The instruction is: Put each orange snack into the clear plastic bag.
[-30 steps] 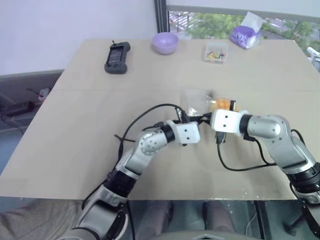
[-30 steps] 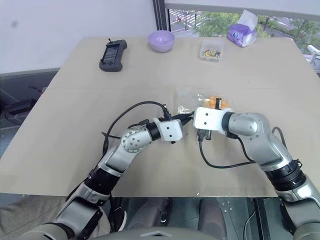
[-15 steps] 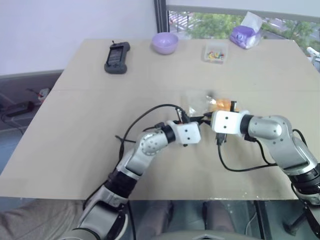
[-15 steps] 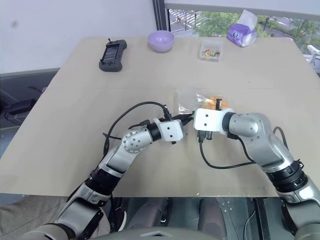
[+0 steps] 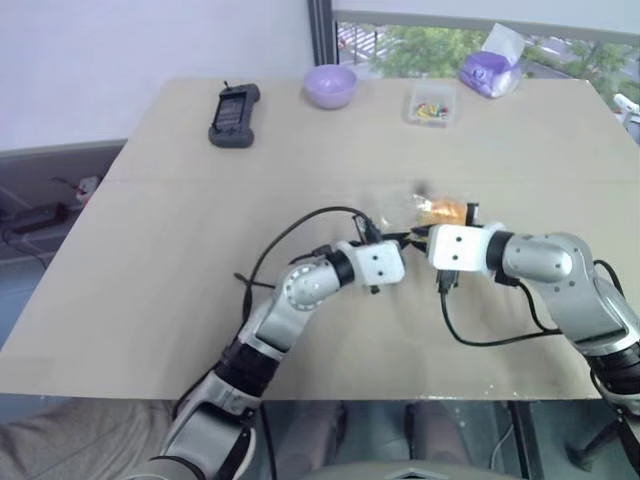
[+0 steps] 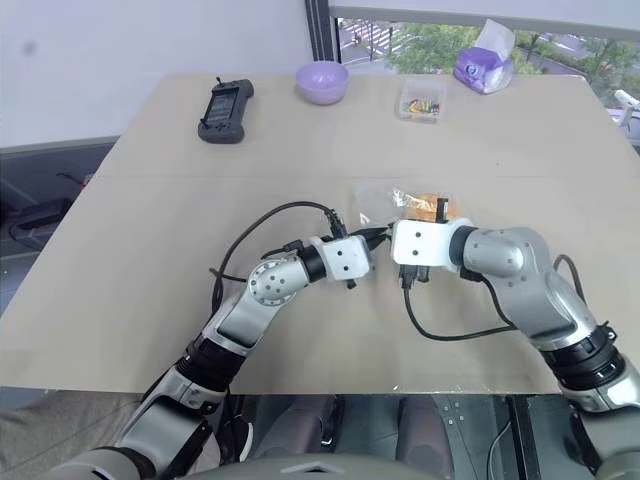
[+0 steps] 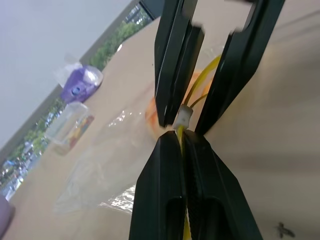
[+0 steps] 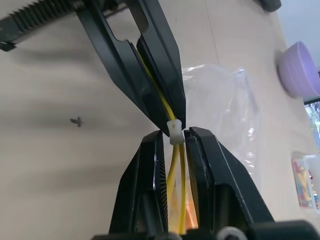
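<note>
Beige tabletop (image 5: 200, 230) by a window, greenery outside. At the far edge: black handheld controller (image 5: 234, 115), lilac bowl (image 5: 330, 85), small clear box of colourful bits (image 5: 431, 104), purple tissue pack (image 5: 487, 70).

Mid-table, both grippers meet tip to tip at the yellow strip (image 8: 175, 170) of the clear plastic bag (image 6: 385, 200). Left gripper (image 7: 181, 142) clamped flat on the strip, fingers pressed together with the yellow edge between them. Right gripper (image 8: 174, 137) closed around the small white slider (image 8: 173, 134) on that same strip, a narrow gap left between its fingers where the yellow runs through. Tips of the two grippers nearly touching.

Orange snack (image 5: 443, 211) inside the bag, just beyond the right gripper, seen through the crinkled film; rest of the bag lying flat on the table toward the far side.

Against one second ago: both grippers in the same spot on the table, same closed grip on strip and slider. Bag film looks less spread toward the left, bunched closer to the snack; glare patch on it smaller. Whole picture not shifted, so none of that from the camera. Far-edge items unchanged.
</note>
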{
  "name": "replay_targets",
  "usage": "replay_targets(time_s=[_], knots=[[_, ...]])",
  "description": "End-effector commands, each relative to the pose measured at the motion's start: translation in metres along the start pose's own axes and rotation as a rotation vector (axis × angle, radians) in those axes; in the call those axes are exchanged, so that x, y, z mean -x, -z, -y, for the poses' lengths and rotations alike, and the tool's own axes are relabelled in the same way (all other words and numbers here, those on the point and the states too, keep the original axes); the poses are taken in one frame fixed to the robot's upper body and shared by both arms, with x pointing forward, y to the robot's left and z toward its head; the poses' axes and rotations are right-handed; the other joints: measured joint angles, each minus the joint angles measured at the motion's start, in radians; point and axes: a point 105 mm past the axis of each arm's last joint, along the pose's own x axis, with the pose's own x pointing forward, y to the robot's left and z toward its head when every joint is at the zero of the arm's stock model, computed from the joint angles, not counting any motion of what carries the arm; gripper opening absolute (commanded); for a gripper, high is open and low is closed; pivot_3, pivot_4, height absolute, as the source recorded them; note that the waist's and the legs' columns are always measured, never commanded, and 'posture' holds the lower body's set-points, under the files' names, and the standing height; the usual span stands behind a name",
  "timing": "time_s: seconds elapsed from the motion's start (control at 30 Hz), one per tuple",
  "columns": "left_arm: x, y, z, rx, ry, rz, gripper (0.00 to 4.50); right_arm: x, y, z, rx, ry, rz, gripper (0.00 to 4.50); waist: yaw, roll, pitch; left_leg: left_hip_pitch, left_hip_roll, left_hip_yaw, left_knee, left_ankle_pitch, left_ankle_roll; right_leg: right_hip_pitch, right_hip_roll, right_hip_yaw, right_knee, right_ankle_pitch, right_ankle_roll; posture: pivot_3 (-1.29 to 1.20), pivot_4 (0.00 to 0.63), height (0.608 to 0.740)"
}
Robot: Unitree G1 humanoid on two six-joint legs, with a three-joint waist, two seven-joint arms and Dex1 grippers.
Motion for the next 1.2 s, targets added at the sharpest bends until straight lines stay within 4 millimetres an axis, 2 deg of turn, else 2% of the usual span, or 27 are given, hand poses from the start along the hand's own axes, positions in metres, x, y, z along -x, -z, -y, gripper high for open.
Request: replay_targets(time_s=[0.03, 0.57, 1.2], knots=[[0.0009, -0.0078, -0.0078, 0.008, -0.029, 0.024, 0.00, 0.0103, -0.0081, 0.0109, 0.056, 0.049, 0.022, 0.76, 0.000, 0.000, 0.000, 0.000, 0.000, 0.000, 0.000, 0.000, 0.000, 0.000, 0.000, 0.000, 0.000, 0.000, 0.000, 0.00, 0.150, 0.740], [0.0016, -0.0109, -0.0047, 0.001, -0.015, 0.037, 0.00, 0.0085, -0.0047, 0.0154, 0.077, 0.072, 0.008, 0.76, 0.000, 0.000, 0.000, 0.000, 0.000, 0.000, 0.000, 0.000, 0.000, 0.000, 0.000, 0.000, 0.000, 0.000, 0.000, 0.00, 0.150, 0.740], [0.0007, -0.0150, -0.0026, -0.006, -0.004, 0.058, 0.00, 0.0044, -0.0081, 0.0089, 0.080, 0.043, 0.025, 0.76, 0.000, 0.000, 0.000, 0.000, 0.000, 0.000, 0.000, 0.000, 0.000, 0.000, 0.000, 0.000, 0.000, 0.000, 0.000, 0.00, 0.150, 0.740]])
